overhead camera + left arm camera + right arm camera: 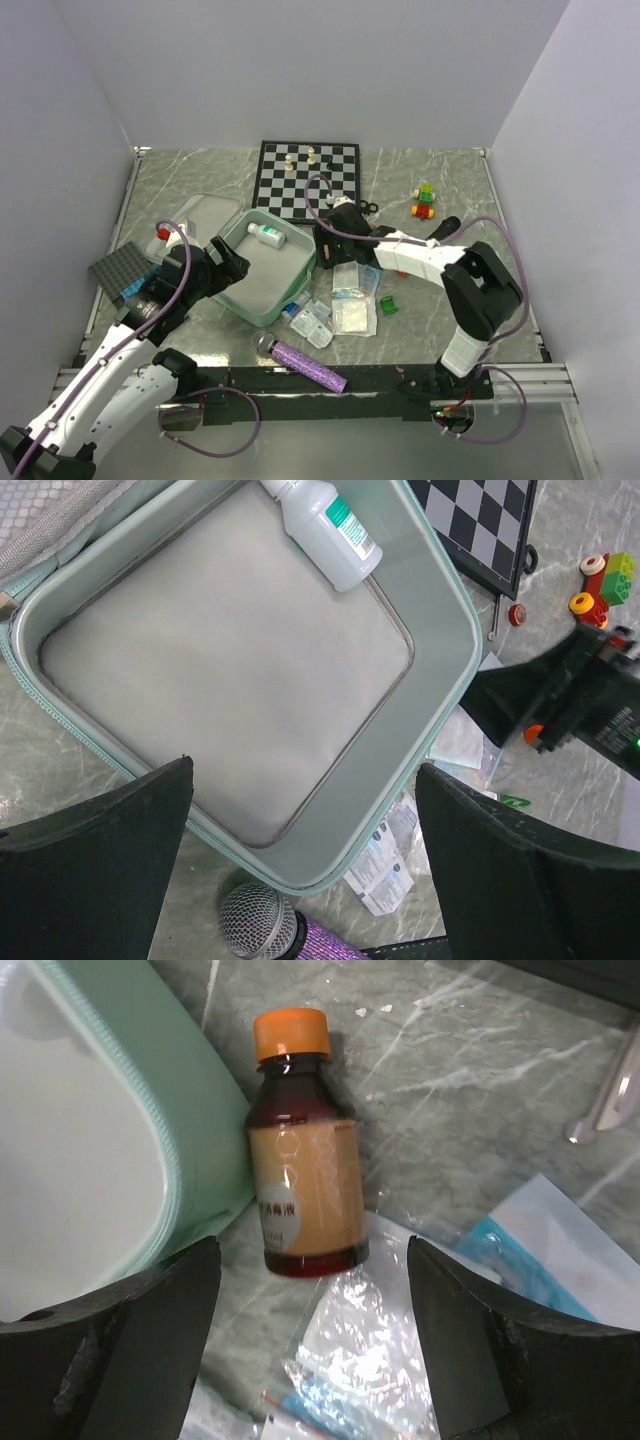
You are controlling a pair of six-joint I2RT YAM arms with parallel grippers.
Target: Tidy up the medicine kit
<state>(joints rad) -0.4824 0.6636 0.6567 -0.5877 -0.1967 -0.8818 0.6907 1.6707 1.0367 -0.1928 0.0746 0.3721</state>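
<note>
- Right wrist view, bottom of frame: right gripper (312, 1250) hangs with its jaws wide apart, nothing held. One finger sits at lower left, the other at lower right.
- Between the fingertips: the base end of a brown syrup bottle (305, 1160), lying on its side on the marble table (480, 1090). Its orange cap points to the top of the frame. Neither finger touches it.
- Long axis of the bottle: nearly straight up the frame, so the jaws stand across its width. Judgement: this suits a pinch on the label section with little or no wrist turn.
- Just left of the bottle: the mint-green wall of the medicine kit (205, 1110), hard against the bottle's side, possibly touching. Judgement: the lower-left finger has little room there and may catch the rim.
- Clear packets (350, 1360) lie under the bottle's base end.
- Left wrist view: left gripper (305, 770) hovers over the kit's near rim, jaws fully apart and empty. Judgement: the right arm is the nearer to the syrup bottle.
- Far corner of the open kit, top of that view: a white bottle (325, 525) already lies inside.
</note>
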